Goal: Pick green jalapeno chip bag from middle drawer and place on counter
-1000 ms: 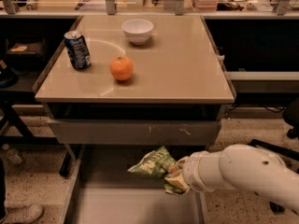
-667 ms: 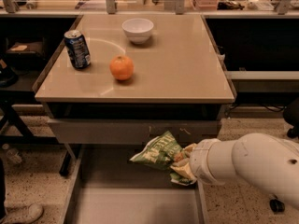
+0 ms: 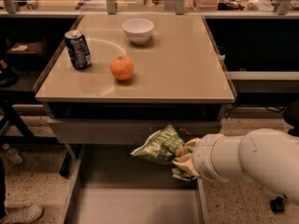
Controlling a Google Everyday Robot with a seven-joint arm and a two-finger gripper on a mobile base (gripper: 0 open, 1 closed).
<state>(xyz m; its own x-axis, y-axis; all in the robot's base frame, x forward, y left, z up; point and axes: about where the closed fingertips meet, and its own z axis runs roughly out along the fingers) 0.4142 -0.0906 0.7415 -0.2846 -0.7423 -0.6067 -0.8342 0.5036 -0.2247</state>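
jaws at near right, over right side of open drawer (image 3: 135, 204), clenched on right end of chip bag (image 3: 159, 146). bag in air above drawer floor, just below near edge of bench (image 3: 187, 64).
step in hand: lift bag onto bench.
- likely best: draw back toward near side first so bag clears bench lip, then rise, then move far.
- aim for bare right half, well apart from orange (image 3: 122, 67), can (image 3: 77, 49), bowl (image 3: 138, 30).
- foil may slip; hold firm.
- lower until bag rests, then release.
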